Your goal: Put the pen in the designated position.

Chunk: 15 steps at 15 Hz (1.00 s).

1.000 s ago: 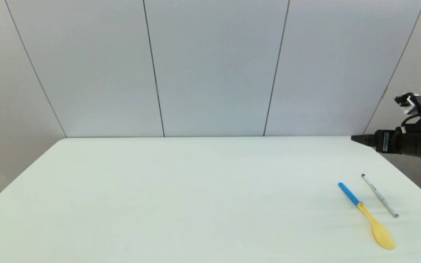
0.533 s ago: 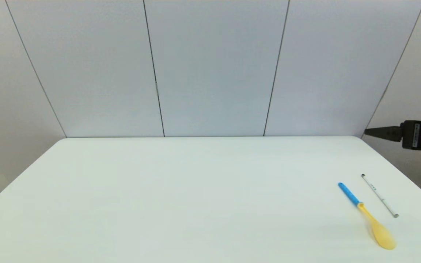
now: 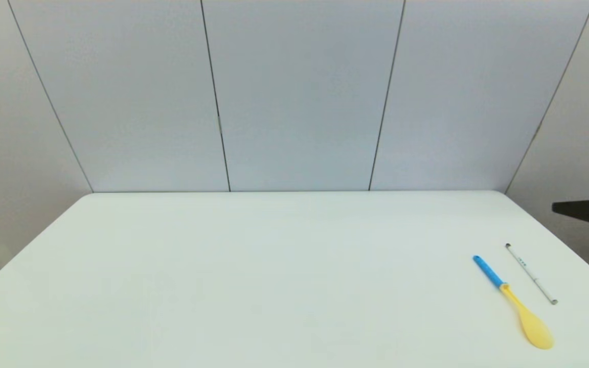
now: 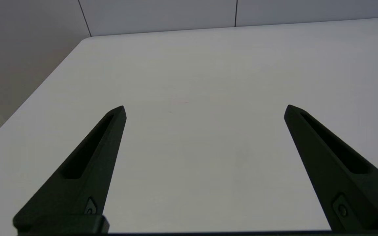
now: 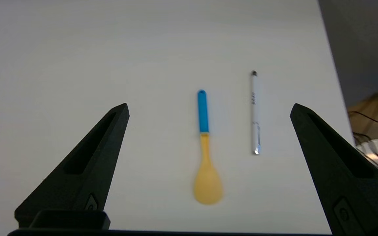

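Right wrist view: the pen (image 5: 254,113) is seen lying flat on the desk (image 5: 77,49) beside the spoon (image 5: 204,147), ahead of the spread, empty right end effector (image 5: 208,106); being light, stiff and thin, it is best pinched mid-barrel.

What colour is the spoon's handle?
Blue; the spoon has a yellow bowl. Clearest in the right wrist view.

A white desk (image 3: 253,266) fills the foreground, its far edge meeting a pale grey panelled wall (image 3: 299,97) — thin dark seams split the wall into tall slabs. Light falls soft and even; past the desk's right edge lie dark cables (image 5: 369,116).
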{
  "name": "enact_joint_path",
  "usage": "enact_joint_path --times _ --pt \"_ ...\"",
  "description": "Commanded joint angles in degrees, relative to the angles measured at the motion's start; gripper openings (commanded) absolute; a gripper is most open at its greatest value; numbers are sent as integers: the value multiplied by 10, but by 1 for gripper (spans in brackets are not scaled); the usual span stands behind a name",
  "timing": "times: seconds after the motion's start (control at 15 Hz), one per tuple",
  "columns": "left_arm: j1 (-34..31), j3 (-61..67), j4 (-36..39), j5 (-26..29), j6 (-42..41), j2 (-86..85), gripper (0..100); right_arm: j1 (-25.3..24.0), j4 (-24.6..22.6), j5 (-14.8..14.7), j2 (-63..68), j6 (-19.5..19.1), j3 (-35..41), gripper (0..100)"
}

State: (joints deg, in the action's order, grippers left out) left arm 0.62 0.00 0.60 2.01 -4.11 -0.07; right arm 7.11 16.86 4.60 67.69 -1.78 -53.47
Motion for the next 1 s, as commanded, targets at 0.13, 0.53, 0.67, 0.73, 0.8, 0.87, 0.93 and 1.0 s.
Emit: enact_joint_path --times 0.13,0.53,0.67,0.73,0.8,0.87,0.93,1.0 --pt "0 6 0 0 0 1 100 -61 3 -61 -149 -15 97 100" --pt "0 6 0 0 0 1 100 -85 2 -47 -277 -76 187 100" --pt "0 6 0 0 0 1 100 -86 2 -34 -318 -78 216 100" --pt "0 6 0 0 0 1 100 -84 2 -26 -339 -80 237 100" --pt "0 6 0 0 0 1 100 -83 -2 -28 -354 -80 259 100" --pt "0 6 0 0 0 1 100 -84 -12 -30 -368 -79 282 100" --pt "0 6 0 0 0 1 100 -84 -24 -32 -387 -78 309 100" --pt "0 6 0 0 0 1 100 -84 -39 -32 -408 -78 334 100"
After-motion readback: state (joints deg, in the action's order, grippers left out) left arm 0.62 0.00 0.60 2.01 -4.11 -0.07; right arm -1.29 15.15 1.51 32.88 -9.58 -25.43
